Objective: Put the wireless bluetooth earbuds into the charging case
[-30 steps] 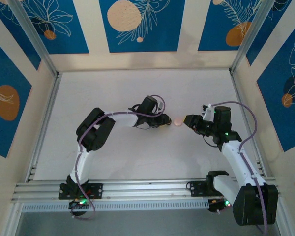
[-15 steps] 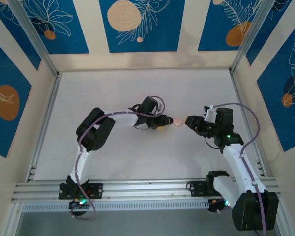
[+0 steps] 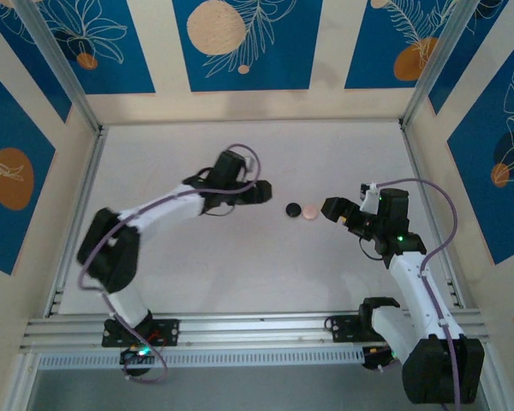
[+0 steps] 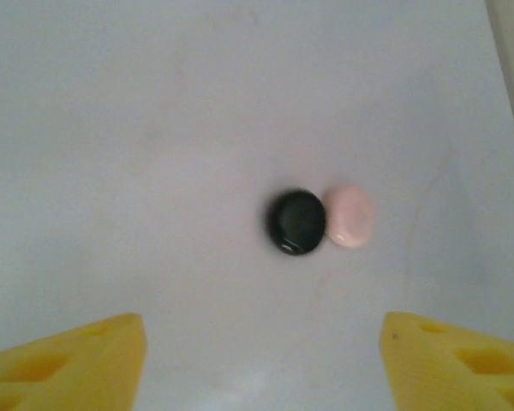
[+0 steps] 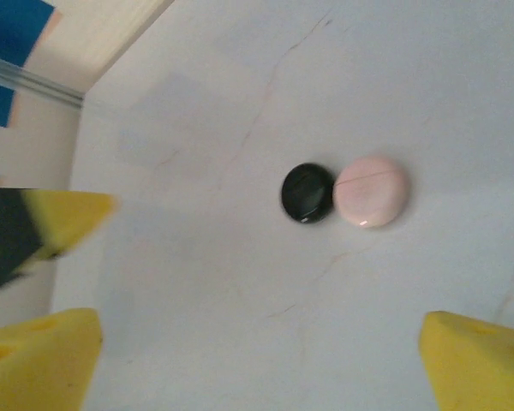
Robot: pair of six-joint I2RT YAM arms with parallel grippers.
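- The left gripper (image 3: 264, 192) hangs over the white table (image 3: 240, 282), left of centre. Its tips point right, toward 2 small discs.
- In the left wrist view its 2 yellow fingertips (image 4: 77, 355) sit at the bottom corners, spread wide apart with bare table between them. The jaws are open and hold nothing.
- The right gripper (image 3: 328, 208) hangs well above the table, just right of the discs, with its tips pointing left at them.
- In the right wrist view its 2 yellow pads (image 5: 480, 364) also stand far apart at the bottom corners. These jaws are open and empty too.
- The round black disc (image 3: 293, 209) and the round pink disc (image 3: 310, 211) lie flat near the table's middle, side by side and touching. They lie between the 2 grippers, the pink one on the right gripper's side.
- The pink disc has a thin seam across its top in the right wrist view.
- The left gripper stands well apart from the black disc, and the right gripper is near the pink one without touching it.
- I cannot tell where the earbuds are at this sharpness.
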